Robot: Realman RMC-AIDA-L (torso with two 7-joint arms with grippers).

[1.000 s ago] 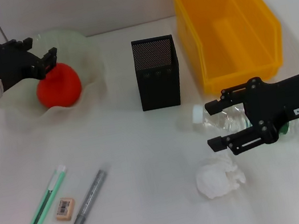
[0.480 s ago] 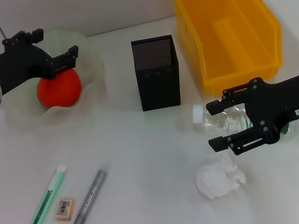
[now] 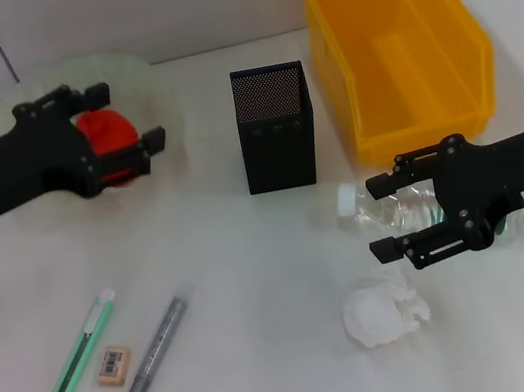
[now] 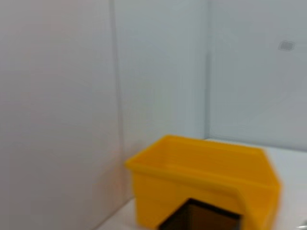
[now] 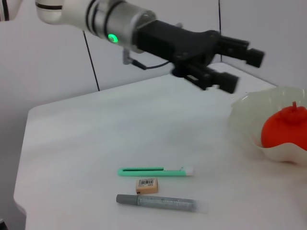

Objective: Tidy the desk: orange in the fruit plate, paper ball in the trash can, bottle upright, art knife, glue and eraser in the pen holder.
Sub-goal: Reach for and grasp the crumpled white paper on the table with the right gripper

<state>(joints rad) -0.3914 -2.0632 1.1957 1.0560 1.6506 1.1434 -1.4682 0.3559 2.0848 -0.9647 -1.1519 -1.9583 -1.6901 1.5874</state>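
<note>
The orange (image 3: 106,129) lies in the pale green fruit plate (image 3: 146,86), partly hidden by my left gripper (image 3: 126,115), which hangs open and empty above it. The right wrist view shows that left gripper (image 5: 241,67) beside the orange (image 5: 283,127). My right gripper (image 3: 383,215) is open, its jaws well above the clear bottle (image 3: 391,206) lying on its side. A white paper ball (image 3: 384,312) sits just in front of it. The green art knife (image 3: 75,357), eraser (image 3: 114,364) and grey glue stick (image 3: 154,354) lie at the front left. The black mesh pen holder (image 3: 275,128) stands mid-table.
The yellow bin (image 3: 397,40) stands at the back right, next to the pen holder; the left wrist view shows the bin (image 4: 201,175) against a white wall. In the right wrist view the art knife (image 5: 156,171), eraser (image 5: 147,184) and glue stick (image 5: 156,202) lie together.
My left arm has swung up and to the right across the plate, with the orange staying in the plate. The right gripper has barely moved above the bottle.
</note>
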